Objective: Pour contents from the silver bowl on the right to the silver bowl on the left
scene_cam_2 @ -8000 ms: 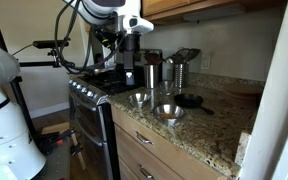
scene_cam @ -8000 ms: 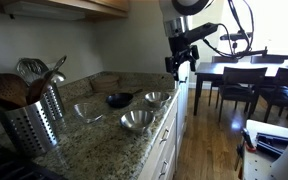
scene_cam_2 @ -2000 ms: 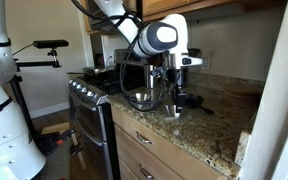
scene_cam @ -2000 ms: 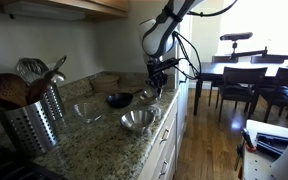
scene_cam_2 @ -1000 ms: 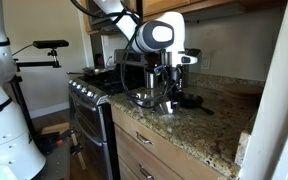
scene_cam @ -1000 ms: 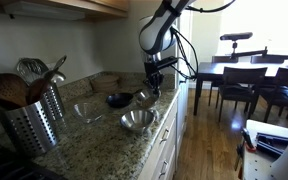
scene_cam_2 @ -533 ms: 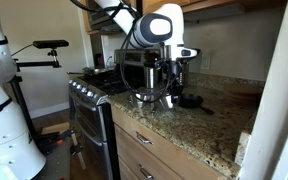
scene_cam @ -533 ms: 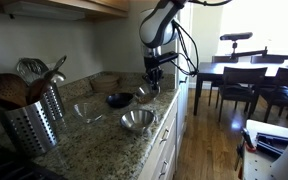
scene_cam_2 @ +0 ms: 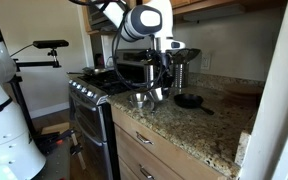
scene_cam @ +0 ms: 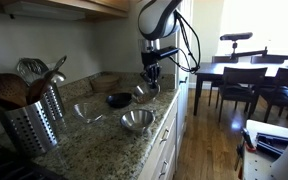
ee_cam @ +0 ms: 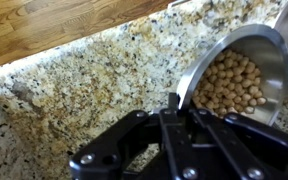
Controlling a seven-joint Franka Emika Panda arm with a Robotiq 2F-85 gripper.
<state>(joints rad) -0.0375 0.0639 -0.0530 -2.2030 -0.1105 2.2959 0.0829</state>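
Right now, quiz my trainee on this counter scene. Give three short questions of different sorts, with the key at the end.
1. True or false: the claw is shut on the rim of the silver bowl.
2. What lies in that bowl? A. small round tan pellets B. water C. nothing
3. Fill in: the small pan on the granite counter is ____ in colour.
Key: 1 true; 2 A; 3 black.
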